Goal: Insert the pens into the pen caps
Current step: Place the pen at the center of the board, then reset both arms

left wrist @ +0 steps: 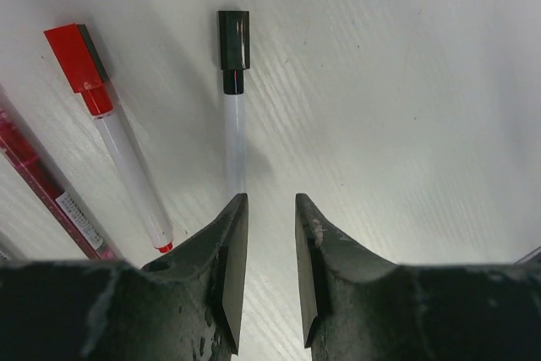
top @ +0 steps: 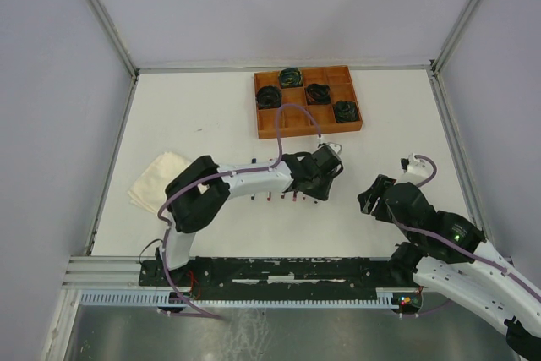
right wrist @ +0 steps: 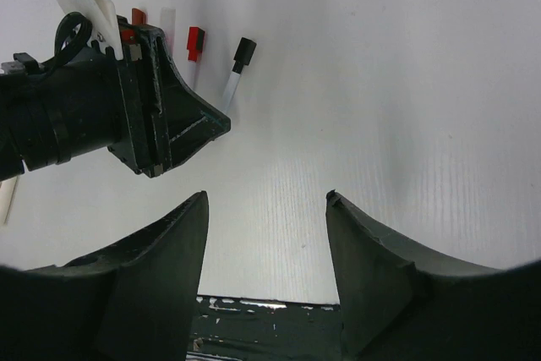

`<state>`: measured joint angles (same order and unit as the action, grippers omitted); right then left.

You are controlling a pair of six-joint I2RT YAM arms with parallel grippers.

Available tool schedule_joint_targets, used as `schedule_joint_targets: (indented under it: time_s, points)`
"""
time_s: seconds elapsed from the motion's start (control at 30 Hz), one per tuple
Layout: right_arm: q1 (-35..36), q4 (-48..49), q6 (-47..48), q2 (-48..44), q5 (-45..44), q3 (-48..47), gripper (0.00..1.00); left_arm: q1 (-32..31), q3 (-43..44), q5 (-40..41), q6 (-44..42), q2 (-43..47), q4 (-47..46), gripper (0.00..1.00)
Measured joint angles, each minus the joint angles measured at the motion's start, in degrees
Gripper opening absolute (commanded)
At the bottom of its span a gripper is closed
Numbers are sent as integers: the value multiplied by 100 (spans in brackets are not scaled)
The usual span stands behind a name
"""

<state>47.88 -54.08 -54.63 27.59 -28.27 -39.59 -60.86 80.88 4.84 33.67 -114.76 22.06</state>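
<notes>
One black-capped pen (left wrist: pixel 235 137) lies before the slightly parted left hand (left wrist: pixel 270 202).

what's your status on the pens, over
Left hand slightly open, empty, at tail of black-capped pen. Right hand wide open, empty. Red-capped pen lies alongside, apart.
</notes>
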Motion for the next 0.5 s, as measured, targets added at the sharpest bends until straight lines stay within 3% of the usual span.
schedule_joint_targets:
  time_s: [0.27,0.5]
  points:
    - [0,0,11,0,-11,0,70,0,-400,153,-57,501,-103,36]
    - [0,2,391,17,-61,-20,78,-2,-1370,608,-378,2155,-415,40]
